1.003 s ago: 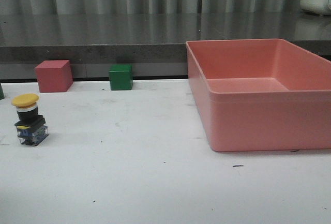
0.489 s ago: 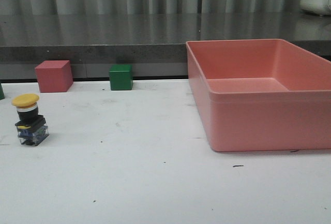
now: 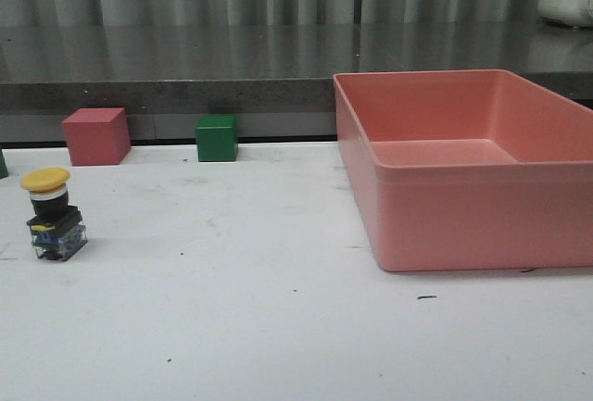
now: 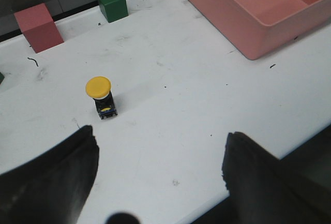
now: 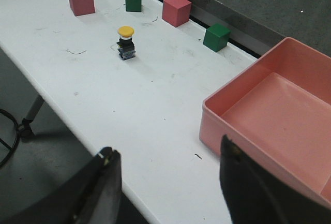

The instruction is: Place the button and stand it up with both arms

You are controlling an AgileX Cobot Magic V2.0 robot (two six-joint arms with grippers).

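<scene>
The button (image 3: pixel 53 213) stands upright on the white table at the far left, yellow cap up, black collar and black-and-clear base below. It also shows in the left wrist view (image 4: pixel 101 95) and in the right wrist view (image 5: pixel 125 42). My left gripper (image 4: pixel 158 144) is open and empty, raised above the table's near edge, well short of the button. My right gripper (image 5: pixel 168 154) is open and empty, high over the table's front edge beside the pink bin. Neither arm shows in the front view.
A large pink bin (image 3: pixel 463 234) fills the right side of the table. A pink cube (image 3: pixel 95 136) and a green cube (image 3: pixel 216 138) sit along the back edge. The right wrist view shows another pink cube (image 5: pixel 80 0) and another green cube (image 5: pixel 133 0).
</scene>
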